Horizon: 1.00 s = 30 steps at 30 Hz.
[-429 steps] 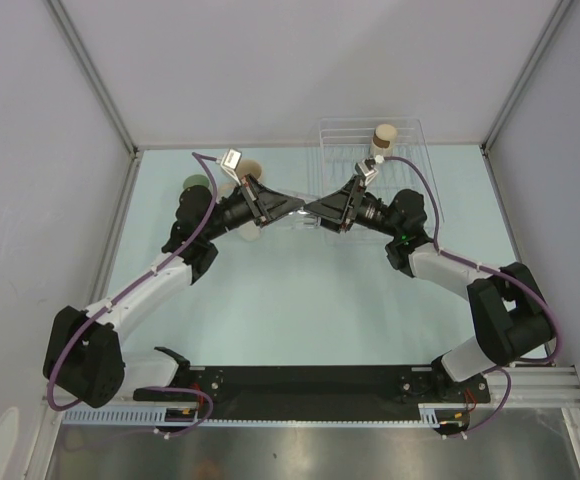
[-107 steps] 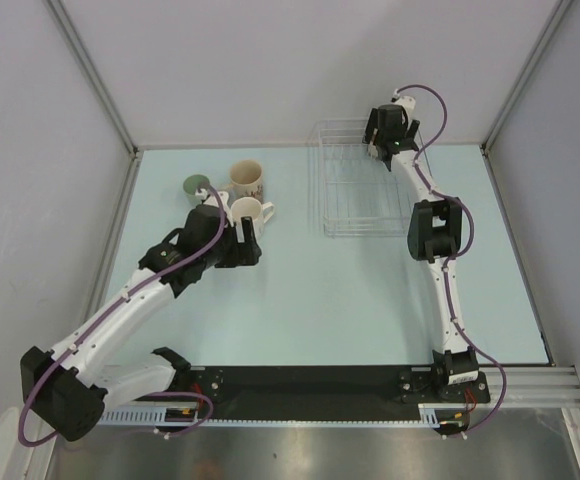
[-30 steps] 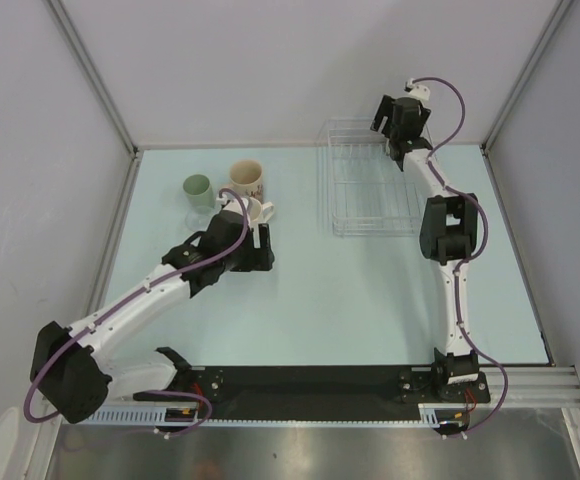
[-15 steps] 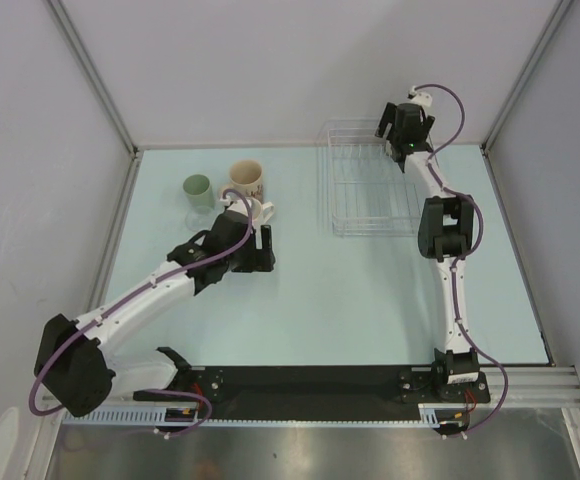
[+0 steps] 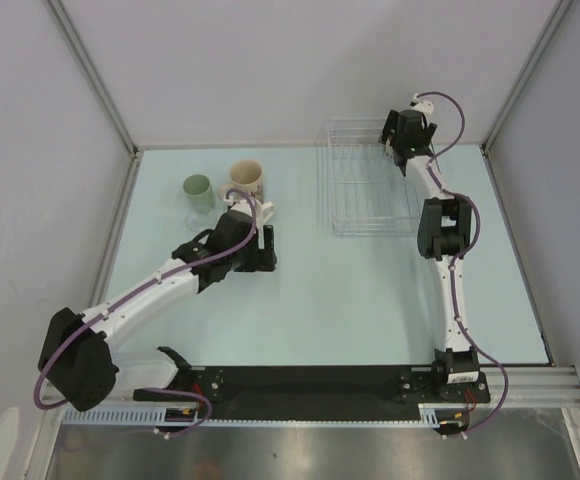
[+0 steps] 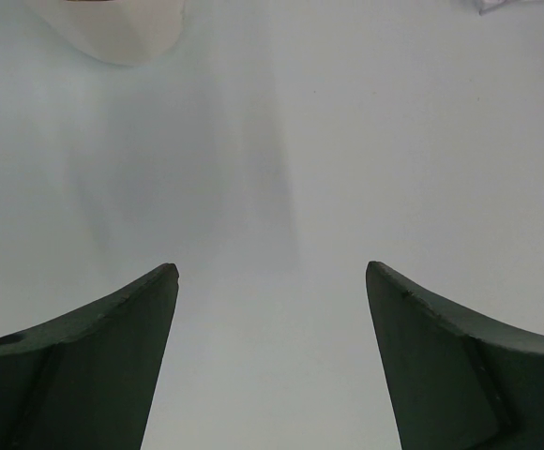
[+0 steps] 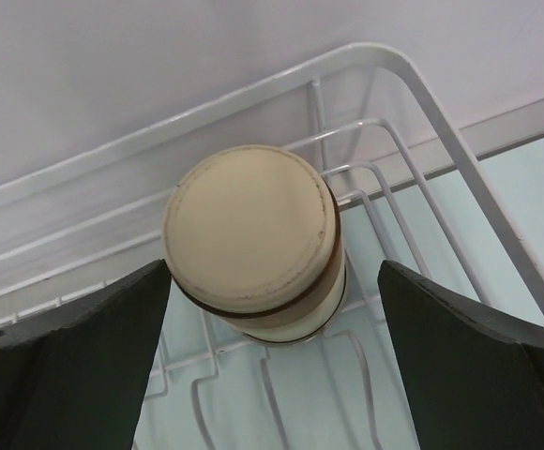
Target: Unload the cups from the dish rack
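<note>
We see the left arm (image 5: pixel 135 300) and the right arm (image 5: pixel 457 300) built alike: slim white links and bulky black joint housings. A purple cable (image 5: pixel 440 96) loops along each. The left gripper (image 6: pixel 270 266) has broad, dark, matte wedge-shaped fingers.

The dish rack (image 5: pixel 365 186), a low basket of thin white wire, sits upper right of the top view. In the right wrist view a tan cup (image 7: pixel 253 239) with a brown band stands in its corner, flat cream end up. Upper left, three cups stand upright close together on the table: pale green cup (image 5: pixel 198 189), cream printed cup (image 5: pixel 246 178), white handled cup (image 5: pixel 257 209).
</note>
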Each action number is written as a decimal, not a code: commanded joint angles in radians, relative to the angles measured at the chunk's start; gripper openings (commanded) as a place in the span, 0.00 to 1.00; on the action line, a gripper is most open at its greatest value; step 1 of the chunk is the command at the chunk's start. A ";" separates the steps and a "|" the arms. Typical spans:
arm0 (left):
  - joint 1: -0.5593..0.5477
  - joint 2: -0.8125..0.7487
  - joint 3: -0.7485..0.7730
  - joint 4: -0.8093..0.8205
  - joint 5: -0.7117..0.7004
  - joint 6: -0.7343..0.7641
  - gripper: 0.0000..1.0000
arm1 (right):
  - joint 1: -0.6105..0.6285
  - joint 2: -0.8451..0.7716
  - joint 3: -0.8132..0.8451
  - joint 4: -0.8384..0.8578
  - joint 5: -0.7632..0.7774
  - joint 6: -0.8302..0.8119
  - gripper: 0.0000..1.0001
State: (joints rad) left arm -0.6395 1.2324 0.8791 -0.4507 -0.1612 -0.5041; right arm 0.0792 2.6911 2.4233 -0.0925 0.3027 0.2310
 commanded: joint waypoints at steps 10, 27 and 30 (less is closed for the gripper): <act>-0.009 0.042 0.021 0.037 0.011 0.021 0.86 | -0.007 0.027 0.059 0.042 0.007 -0.009 0.82; -0.011 0.042 0.014 0.046 0.012 0.032 0.86 | -0.006 0.000 0.003 0.059 0.023 -0.005 0.00; -0.011 0.039 0.008 0.049 0.017 0.030 0.86 | -0.004 -0.016 -0.032 0.076 0.029 -0.001 0.00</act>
State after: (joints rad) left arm -0.6395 1.2778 0.8791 -0.4335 -0.1535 -0.4881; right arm 0.0761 2.7098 2.4222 -0.0692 0.2962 0.2348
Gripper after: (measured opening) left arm 0.864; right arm 0.631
